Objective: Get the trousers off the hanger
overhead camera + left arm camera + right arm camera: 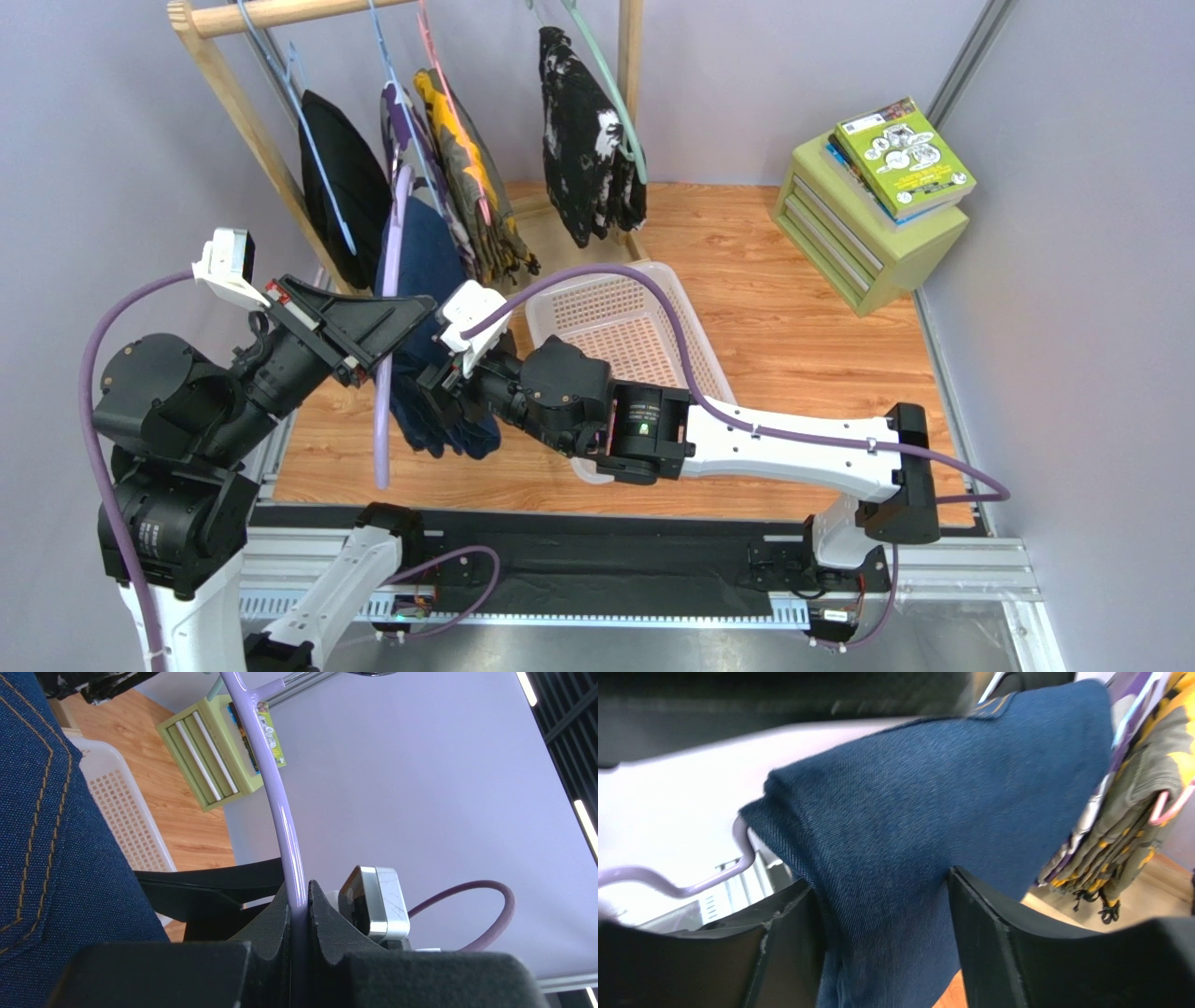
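The navy denim trousers (425,266) hang folded over the lilac hanger (389,266), held off the rack in front of it. My left gripper (382,333) is shut on the hanger's thin rod. In the left wrist view the rod (286,840) runs up out of the closed gripper (300,906), with the trousers (49,826) at the left. My right gripper (443,385) is part open around the lower part of the trousers. In the right wrist view the denim (934,791) fills the gap between the gripper's (882,903) fingers, and a hanger bend (675,885) shows at the left.
A wooden rack (239,112) at the back holds a black garment (344,175), a yellow-patterned garment (477,182) and a black-and-white blotched garment (582,133). A white basket (638,301) lies right of the trousers. A green drawer unit (856,231) with books (905,154) stands far right.
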`<action>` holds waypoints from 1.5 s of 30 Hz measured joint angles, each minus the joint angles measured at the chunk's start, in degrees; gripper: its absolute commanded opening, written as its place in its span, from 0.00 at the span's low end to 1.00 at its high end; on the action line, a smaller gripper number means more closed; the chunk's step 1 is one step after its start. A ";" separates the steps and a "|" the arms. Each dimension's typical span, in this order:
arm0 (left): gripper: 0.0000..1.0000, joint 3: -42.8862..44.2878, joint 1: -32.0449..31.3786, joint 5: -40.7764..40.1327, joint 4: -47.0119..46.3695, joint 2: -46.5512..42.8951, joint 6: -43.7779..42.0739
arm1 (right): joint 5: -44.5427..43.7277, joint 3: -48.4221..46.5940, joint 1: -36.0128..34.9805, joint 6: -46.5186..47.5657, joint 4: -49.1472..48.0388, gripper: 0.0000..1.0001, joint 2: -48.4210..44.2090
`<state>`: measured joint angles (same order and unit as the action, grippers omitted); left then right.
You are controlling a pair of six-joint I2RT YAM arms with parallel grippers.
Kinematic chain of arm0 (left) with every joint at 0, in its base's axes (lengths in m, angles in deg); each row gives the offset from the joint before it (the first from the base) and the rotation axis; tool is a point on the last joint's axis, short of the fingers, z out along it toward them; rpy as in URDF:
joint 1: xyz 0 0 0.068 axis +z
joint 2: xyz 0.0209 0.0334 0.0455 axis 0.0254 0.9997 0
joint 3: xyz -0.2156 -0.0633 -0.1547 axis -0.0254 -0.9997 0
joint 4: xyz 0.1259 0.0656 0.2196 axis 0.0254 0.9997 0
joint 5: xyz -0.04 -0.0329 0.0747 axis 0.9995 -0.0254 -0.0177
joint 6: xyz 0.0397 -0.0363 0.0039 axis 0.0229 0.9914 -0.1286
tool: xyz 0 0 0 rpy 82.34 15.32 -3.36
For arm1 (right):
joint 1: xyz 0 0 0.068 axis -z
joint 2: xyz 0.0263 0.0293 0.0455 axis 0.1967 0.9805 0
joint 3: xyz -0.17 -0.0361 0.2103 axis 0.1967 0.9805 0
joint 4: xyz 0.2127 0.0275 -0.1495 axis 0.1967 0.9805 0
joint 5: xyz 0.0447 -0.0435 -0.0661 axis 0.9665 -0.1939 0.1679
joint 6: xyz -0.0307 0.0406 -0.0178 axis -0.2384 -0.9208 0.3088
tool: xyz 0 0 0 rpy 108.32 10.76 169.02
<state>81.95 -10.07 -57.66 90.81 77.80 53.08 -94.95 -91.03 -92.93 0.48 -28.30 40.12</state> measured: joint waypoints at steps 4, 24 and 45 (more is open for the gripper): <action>0.00 0.00 -0.76 -0.04 -0.44 0.00 -0.46 | -0.74 -0.44 0.04 1.44 -0.44 0.66 0.02; 0.00 0.00 -4.26 3.19 -1.27 0.07 -5.01 | 4.11 -0.87 1.20 5.64 6.47 0.83 -1.46; 0.00 0.00 -5.01 4.07 -2.10 0.83 -6.16 | 15.76 -6.58 6.23 6.88 16.35 0.95 -2.23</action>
<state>81.95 -15.08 -53.60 88.71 78.63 46.91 -79.19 -97.61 -86.70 7.36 -11.95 37.90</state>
